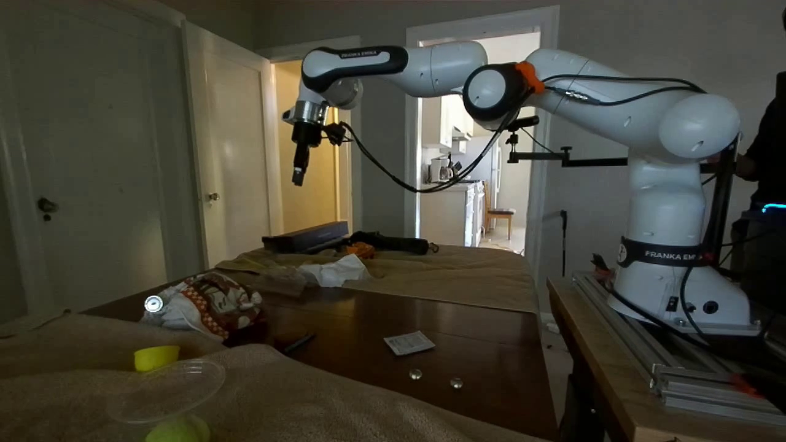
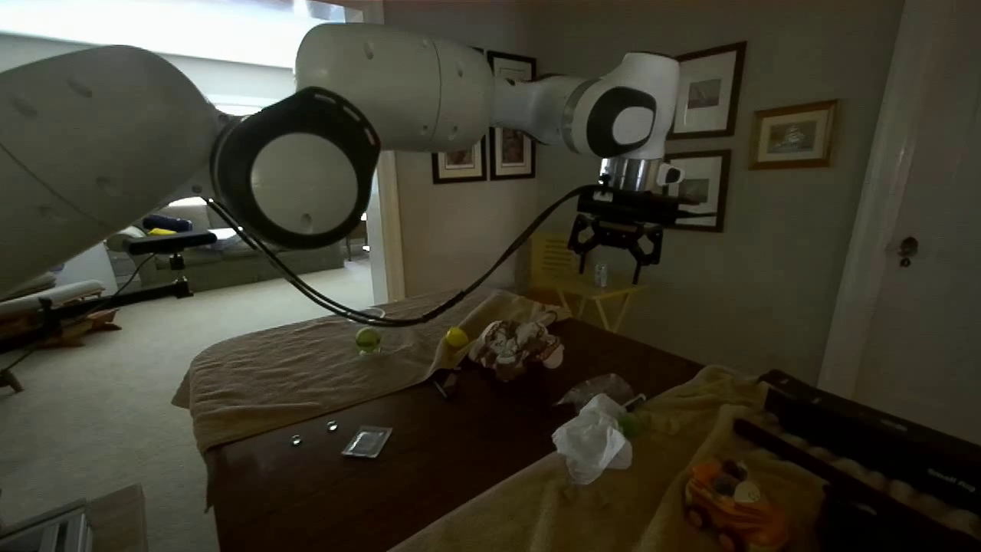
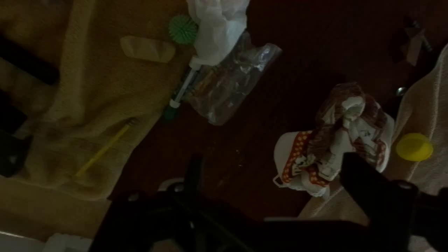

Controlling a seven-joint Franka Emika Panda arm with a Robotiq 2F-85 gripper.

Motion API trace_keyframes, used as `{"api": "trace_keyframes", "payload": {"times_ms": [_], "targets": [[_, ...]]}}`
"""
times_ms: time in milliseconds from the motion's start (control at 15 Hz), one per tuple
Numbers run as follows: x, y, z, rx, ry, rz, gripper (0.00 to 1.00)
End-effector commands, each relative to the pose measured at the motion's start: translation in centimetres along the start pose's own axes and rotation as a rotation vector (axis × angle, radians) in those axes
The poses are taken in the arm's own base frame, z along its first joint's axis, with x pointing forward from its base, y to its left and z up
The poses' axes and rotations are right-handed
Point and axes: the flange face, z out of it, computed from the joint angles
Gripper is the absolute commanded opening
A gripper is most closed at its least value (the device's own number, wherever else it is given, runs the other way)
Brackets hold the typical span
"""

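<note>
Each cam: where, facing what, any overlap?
Exterior view: by the table, facing across it toward the kitchen; whole arm, base to gripper.
Exterior view: seemingly beside the arm, angled down across the table toward framed pictures; arm cropped, base unseen.
Wrist view: on the wrist, facing down at the table; open gripper's fingers show.
Both exterior views share arm, gripper and flat packet; all three show the crumpled bundle.

Home: framed pictures [image 2: 795,135] on wall [image 2: 797,253], sofa [image 2: 257,268] on carpet [image 2: 142,360], kitchen [image 1: 451,212] through doorway [image 1: 412,144].
</note>
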Motion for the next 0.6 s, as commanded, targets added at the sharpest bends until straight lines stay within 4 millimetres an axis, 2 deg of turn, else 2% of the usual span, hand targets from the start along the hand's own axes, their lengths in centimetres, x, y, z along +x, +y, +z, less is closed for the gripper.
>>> {"api": "trace_keyframes", "payload": {"times_ms": [0, 267, 533], "targets": [[2.6, -3.9, 1.3, 0.011, -0.003, -0.091, 1.0], [4.7, -8.0, 3.7, 0.04, -0.024, -0.107, 1.0], [6.0, -10.9, 5.6, 0.076, -0.021, -0.135, 1.0]]}}
